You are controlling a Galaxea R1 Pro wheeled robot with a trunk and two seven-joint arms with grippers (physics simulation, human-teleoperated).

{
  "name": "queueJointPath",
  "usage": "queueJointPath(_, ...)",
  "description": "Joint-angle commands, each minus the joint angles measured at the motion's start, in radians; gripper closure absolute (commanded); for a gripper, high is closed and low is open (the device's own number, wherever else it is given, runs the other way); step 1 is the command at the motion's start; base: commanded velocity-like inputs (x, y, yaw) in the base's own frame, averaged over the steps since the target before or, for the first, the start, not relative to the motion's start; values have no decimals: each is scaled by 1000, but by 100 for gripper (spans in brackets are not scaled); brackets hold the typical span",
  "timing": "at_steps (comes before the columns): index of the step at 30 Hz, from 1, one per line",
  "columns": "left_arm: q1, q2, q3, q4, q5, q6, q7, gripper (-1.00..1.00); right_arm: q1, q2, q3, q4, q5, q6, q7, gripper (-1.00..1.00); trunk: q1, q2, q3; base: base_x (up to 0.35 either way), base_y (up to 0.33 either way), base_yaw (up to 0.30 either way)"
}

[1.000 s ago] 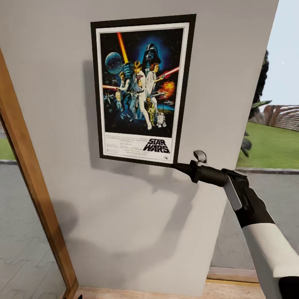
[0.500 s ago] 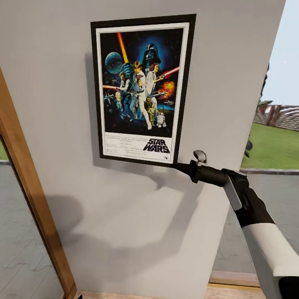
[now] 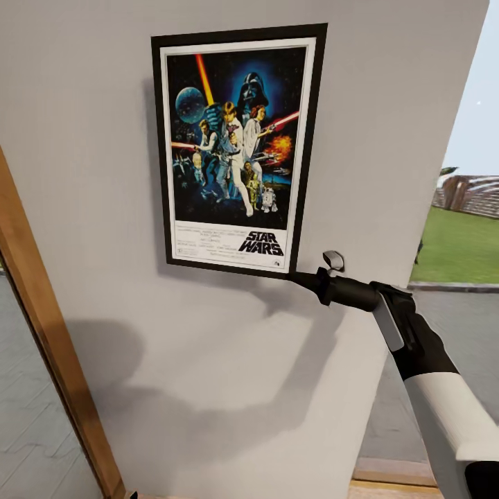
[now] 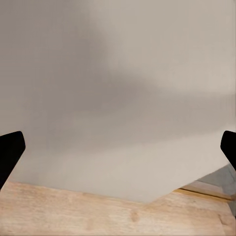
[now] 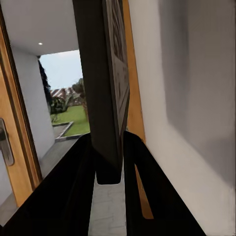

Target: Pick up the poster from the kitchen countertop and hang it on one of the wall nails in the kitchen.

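The Star Wars poster (image 3: 235,145), black-framed with a white border, stands upright and flat in front of a grey wall (image 3: 208,388), casting a narrow shadow on it. My right gripper (image 3: 296,278) is shut on the poster's lower right corner, its arm reaching in from the lower right. The right wrist view has the poster (image 5: 105,73) edge-on, pinched between the two black fingers (image 5: 73,196) close beside the wall. My left gripper (image 4: 118,152) is open, its fingertips wide apart, facing the bare wall above a wooden floor (image 4: 98,211).
A wooden door frame (image 3: 41,333) runs down the wall's left side. Past the wall's right edge lie a lawn (image 3: 457,242) and paving outdoors. A door with a metal handle (image 5: 4,142) stands in the right wrist view.
The view has shifted: the wall's right edge slid right and the door frame slid left, so the wall looms wider. The poster and right arm hold their place in the picture; the poster's shadow has narrowed.
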Motion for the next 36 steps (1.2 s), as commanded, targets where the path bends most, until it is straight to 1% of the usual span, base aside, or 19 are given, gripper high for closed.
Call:
queueJointPath(1,-1,1,-8,0,11,-3,-3,-100,0,-1,2,1,-9,13,1,100,1,-1,0,94,0,0)
queueJointPath(24,-1,1,-8,0,11,-3,-3,-100,0,-1,2,1,-9,13,1,100,1,-1,0,8,0,0)
queueJointPath(31,-1,1,-8,0,11,-3,-3,-100,0,-1,2,1,-9,12,1,100,1,-1,0,199,0,0)
queueJointPath(36,-1,1,-8,0,11,-3,-3,-100,0,-1,2,1,-9,11,1,100,1,-1,0,71,0,0)
